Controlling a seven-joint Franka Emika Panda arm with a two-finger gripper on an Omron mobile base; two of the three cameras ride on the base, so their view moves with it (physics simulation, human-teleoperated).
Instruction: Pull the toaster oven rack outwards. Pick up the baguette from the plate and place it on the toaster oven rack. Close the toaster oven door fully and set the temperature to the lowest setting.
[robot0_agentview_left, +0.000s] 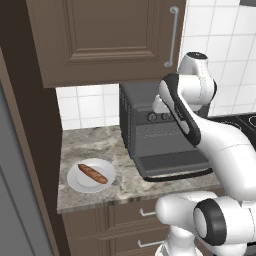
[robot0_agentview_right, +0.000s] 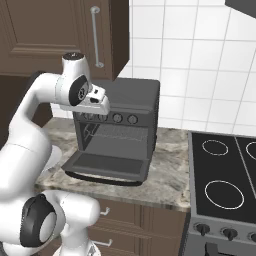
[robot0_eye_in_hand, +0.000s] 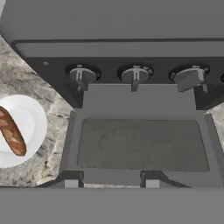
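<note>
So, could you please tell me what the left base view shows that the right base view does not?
Left base view alone: the baguette lying on the plate, left of the oven. Mostly right base view: the stovetop with its burner rings, right of the oven. Both: the oven, its door dropped open flat, the knobs, the marble counter and the upper cabinet.

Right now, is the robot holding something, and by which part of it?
Nothing is held. The baguette lies on the plate, and the jaws hang above the open toaster oven door.
</note>
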